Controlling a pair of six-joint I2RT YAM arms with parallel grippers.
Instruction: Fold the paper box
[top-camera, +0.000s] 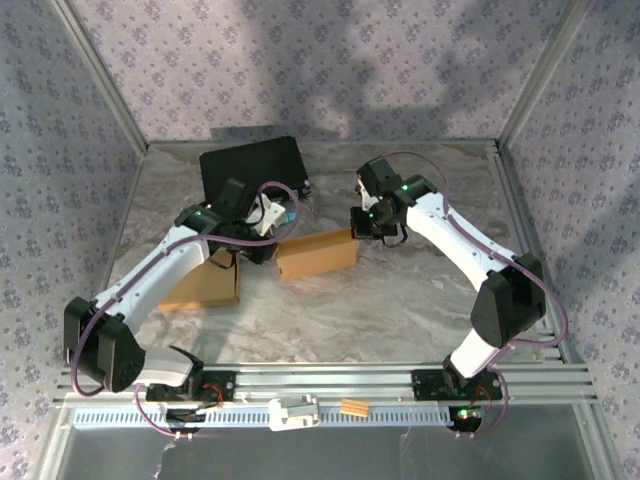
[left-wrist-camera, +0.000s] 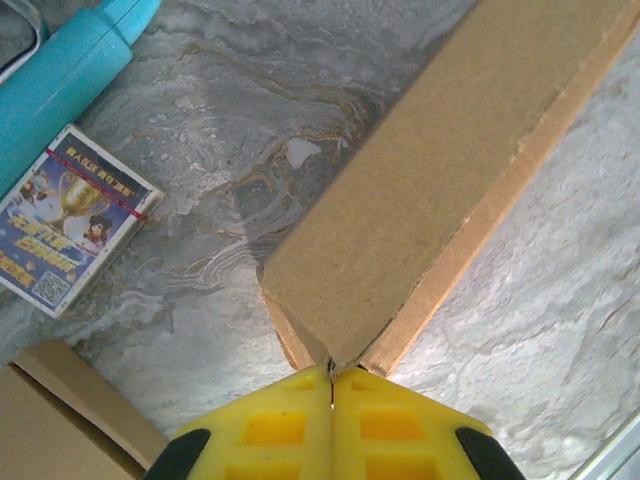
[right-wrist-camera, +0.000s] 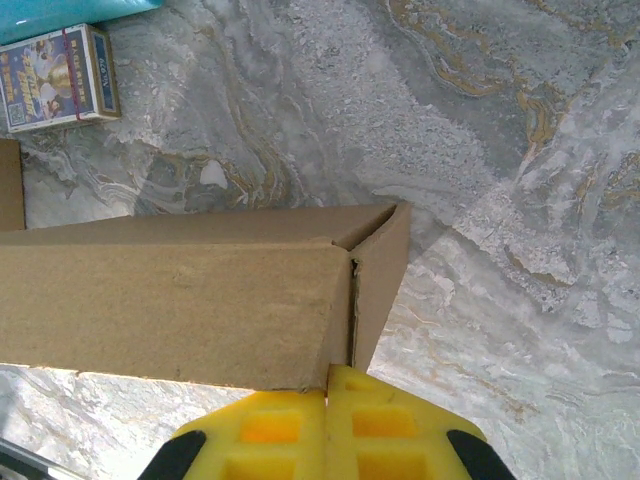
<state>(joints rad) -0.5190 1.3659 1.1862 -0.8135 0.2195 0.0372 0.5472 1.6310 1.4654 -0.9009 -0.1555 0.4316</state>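
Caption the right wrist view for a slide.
Right gripper closed on one end of the brown paper box, with the marbled table and a card pack beyond.

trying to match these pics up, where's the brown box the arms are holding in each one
Top: box in the middle, between left gripper and right gripper.
Left wrist: box runs from bottom centre to upper right, corner in the left gripper.
Right wrist: box spans left edge to centre, end in the right gripper.
Shared landmark: card pack, at the left in both wrist views.
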